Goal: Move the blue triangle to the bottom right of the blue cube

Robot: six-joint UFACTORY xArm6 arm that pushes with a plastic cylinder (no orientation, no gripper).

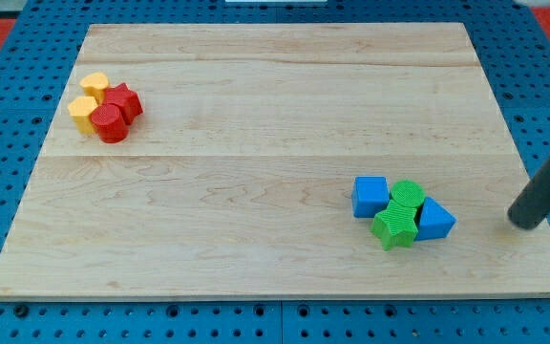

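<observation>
The blue cube lies at the view's lower right on the wooden board. The blue triangle lies to its right and slightly lower, with a green cylinder and a green star packed between the two; all touch in one cluster. My tip is the lower end of the dark rod coming in from the view's right edge. It rests on the board to the right of the blue triangle, about a block and a half's width away, touching no block.
At the view's upper left a second cluster holds a yellow block, another yellow block, a red star and a red cylinder. The board's right edge runs close to my tip. A blue pegboard surrounds the board.
</observation>
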